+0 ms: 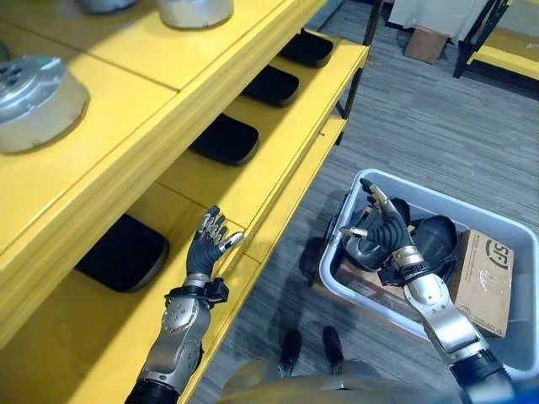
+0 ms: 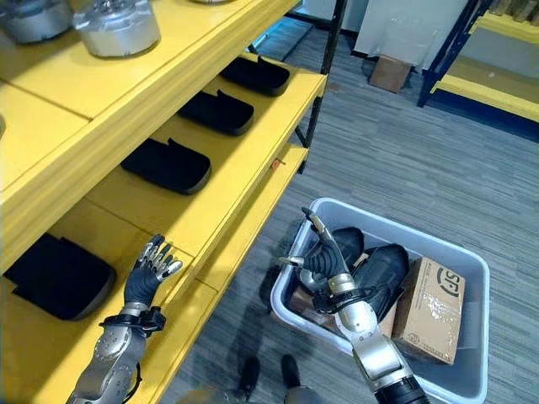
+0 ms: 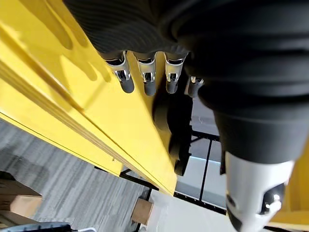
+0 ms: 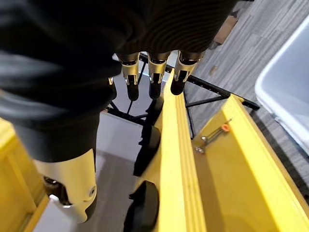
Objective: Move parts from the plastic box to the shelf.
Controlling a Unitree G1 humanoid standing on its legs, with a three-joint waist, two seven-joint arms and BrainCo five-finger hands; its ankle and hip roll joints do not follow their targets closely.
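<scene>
The right hand (image 1: 389, 229) hovers with relaxed, spread fingers over dark parts (image 1: 438, 237) in the plastic box (image 1: 505, 227); the left hand (image 1: 208, 242), fingers loosely extended, hangs above the yellow shelf (image 1: 253, 181) front edge

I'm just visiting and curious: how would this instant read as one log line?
stage: turning towards box | right hand: open above dark parts in plastic box | left hand: open, idle over yellow shelf

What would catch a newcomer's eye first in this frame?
The bright yellow shelf, with black parts along its middle level and a silver part on top. Beside it on the floor, the grey plastic box holds dark parts and a cardboard carton, the open right hand above them.
</scene>
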